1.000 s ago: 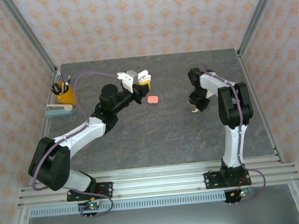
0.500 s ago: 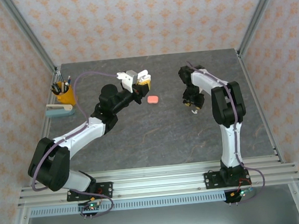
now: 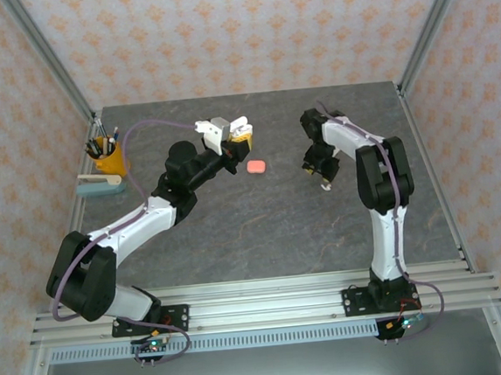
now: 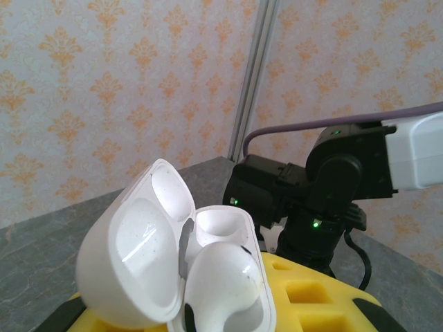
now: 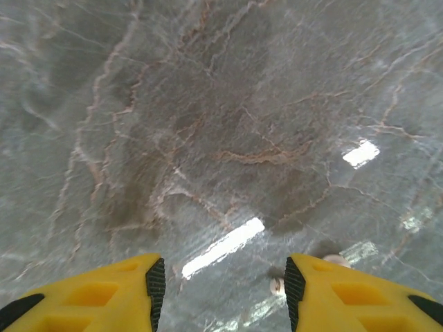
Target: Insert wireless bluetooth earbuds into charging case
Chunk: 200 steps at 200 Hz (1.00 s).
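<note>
Currently your left end effector [image 3: 235,135] clamps the white charging case [image 4: 173,266], lid open; your right end effector [image 5: 220,277] hangs part-open and empty over the desk [image 5: 208,104].

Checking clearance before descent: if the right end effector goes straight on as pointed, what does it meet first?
The right end effector would likely meet the bare tabletop between its open fingers. A small pale thing, possibly an earbud, lies by one fingertip and might be grazed; depth is unclear.
</note>
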Each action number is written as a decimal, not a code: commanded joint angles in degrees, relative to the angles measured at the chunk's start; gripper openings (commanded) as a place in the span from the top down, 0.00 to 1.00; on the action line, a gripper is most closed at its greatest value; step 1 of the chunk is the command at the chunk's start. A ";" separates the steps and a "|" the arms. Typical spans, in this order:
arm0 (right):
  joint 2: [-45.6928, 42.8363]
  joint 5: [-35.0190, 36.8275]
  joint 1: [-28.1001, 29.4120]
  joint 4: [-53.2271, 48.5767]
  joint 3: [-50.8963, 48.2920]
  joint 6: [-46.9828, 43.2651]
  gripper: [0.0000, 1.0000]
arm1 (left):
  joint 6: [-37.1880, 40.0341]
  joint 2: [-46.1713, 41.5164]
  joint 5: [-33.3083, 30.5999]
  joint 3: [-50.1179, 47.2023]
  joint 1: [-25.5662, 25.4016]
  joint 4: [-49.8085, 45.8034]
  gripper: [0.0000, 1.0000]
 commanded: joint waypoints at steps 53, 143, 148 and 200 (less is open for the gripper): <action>0.83 -2.83 0.36 0.42 -1.51 -1.93 0.51 | -0.77 -2.10 -0.66 0.94 0.19 1.64 1.00; -7.65 -5.11 6.45 2.74 -19.00 -5.66 0.52 | -1.69 -3.95 -1.43 0.33 0.10 1.67 1.00; -8.68 -5.40 6.65 3.39 -20.57 -5.56 0.52 | -1.69 -4.19 -1.45 0.24 0.07 1.62 1.00; -19.32 -6.50 7.36 3.69 -27.50 -7.50 0.53 | -1.70 -6.34 -1.45 -0.16 0.02 0.43 1.00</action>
